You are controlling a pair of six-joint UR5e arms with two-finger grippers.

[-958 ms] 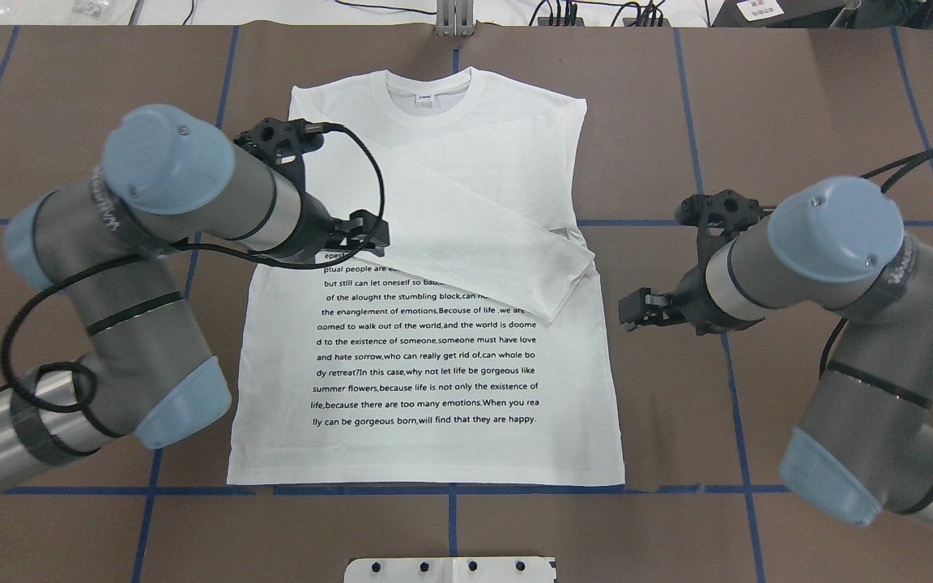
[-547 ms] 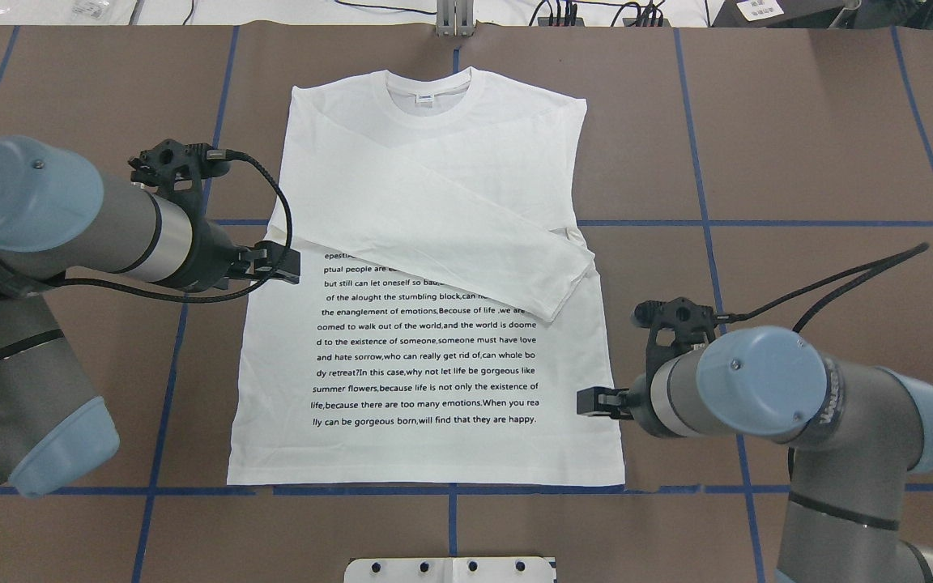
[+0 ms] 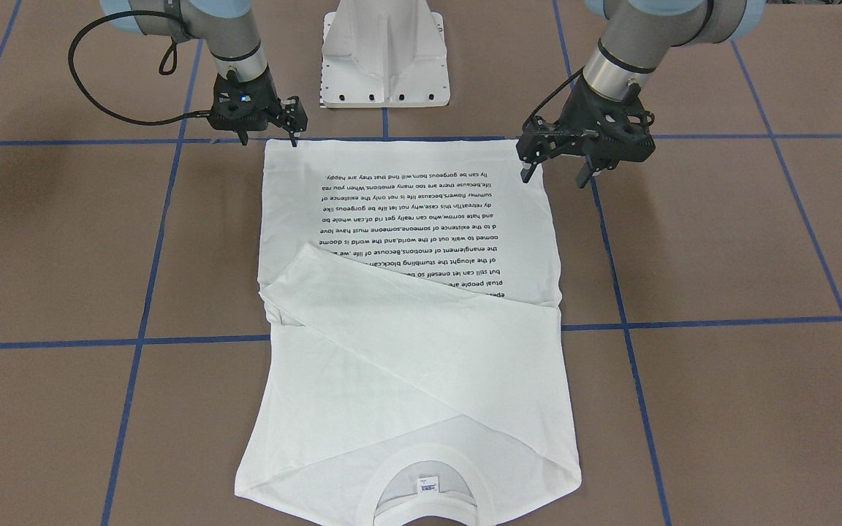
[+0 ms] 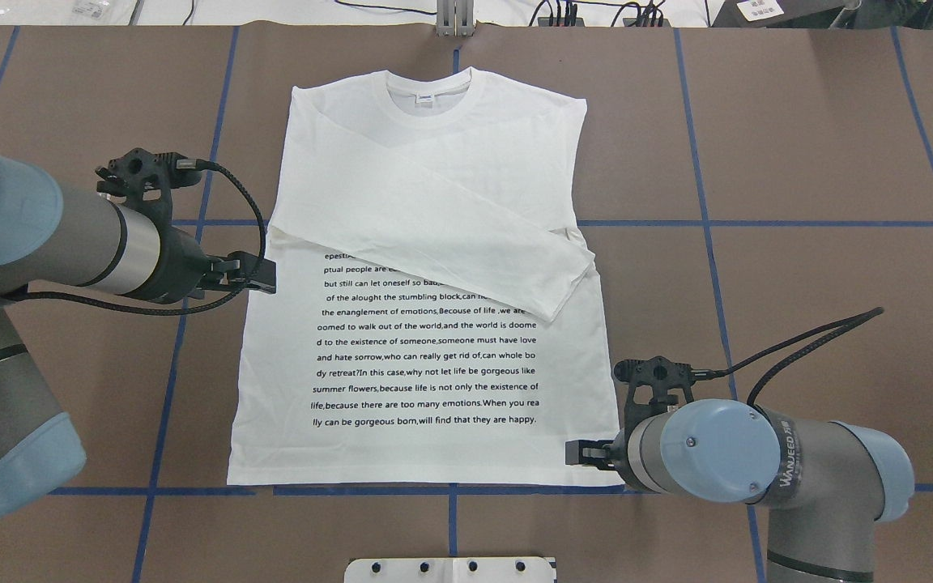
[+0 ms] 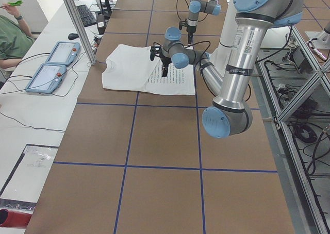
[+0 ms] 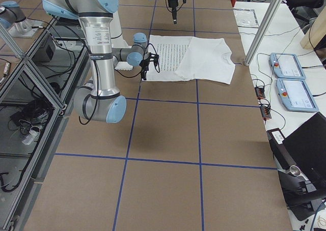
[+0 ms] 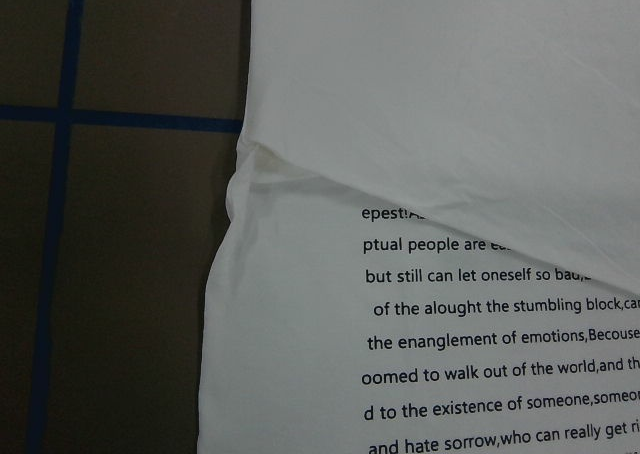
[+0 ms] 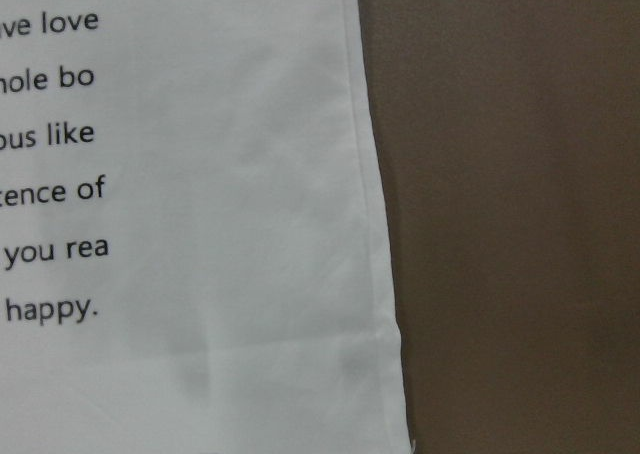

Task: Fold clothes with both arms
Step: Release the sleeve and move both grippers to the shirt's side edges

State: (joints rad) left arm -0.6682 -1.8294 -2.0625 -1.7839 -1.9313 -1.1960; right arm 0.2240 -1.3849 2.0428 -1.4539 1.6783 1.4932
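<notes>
One white shirt (image 4: 434,356) lay flat and print-up in the middle of the brown table (image 4: 798,121). Its collar (image 4: 430,81) was on the far side from the robot and its hem (image 4: 434,478) on the near side. Both sleeves (image 4: 475,243) were folded across the chest.

The right gripper (image 3: 269,139) hung low at the right hem corner (image 4: 617,479), with fingers spread and holding nothing. The left gripper (image 3: 554,175), also spread and empty, hovered higher, beside the left edge of the shirt about where the sleeve begins.

I judged the cloth to be light, soft and limp, so it would sag between two holds and could drag on the table. The best places to take it seemed to be the right hem corner and the left hem corner (image 4: 236,478). Pinching both layers and lifting evenly would matter, or the loose sleeves might slide out of place.
</notes>
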